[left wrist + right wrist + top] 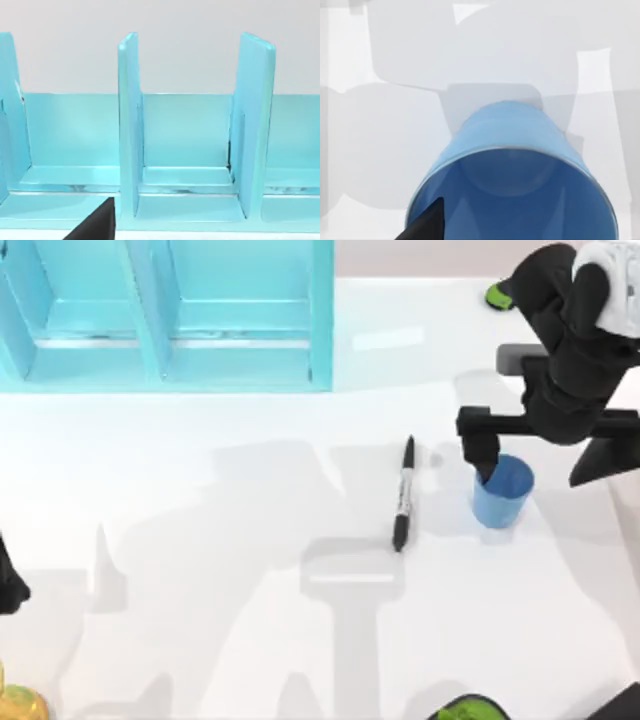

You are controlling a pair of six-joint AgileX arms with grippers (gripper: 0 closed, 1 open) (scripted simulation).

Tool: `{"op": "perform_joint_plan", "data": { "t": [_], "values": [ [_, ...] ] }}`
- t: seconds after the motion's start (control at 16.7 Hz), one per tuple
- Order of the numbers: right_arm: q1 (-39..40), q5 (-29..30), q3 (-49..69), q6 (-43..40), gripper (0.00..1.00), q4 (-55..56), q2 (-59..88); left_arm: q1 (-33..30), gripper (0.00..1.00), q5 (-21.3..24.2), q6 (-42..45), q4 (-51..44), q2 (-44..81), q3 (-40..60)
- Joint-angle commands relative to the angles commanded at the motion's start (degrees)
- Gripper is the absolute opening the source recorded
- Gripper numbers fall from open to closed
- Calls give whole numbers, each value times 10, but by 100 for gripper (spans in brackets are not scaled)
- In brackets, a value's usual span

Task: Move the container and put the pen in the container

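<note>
Now right end effector (487, 468) grips container (503, 494) rim, one finger inside; pen (403, 494) nearby.

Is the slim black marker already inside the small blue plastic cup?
No, the slim black marker lies flat on the white table, apart from the small blue plastic cup, to its left in the top view.

Turquoise shelf unit (170, 315) on white table (200, 540)
</note>
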Motion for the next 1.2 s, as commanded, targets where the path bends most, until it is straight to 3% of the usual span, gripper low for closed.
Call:
{"op": "perform_joint_plan", "data": {
  "t": [0.3, 0.84, 1.2],
  "values": [
    [-1, 0, 22, 0, 100, -22, 3, 0, 100, 0, 0, 0, 0, 0],
    [-3, 0, 310, -2, 100, -304, 11, 0, 100, 0, 0, 0, 0, 0],
    [-5, 0, 355, -3, 100, -348, 6, 0, 100, 0, 0, 0, 0, 0]
  ]
}}
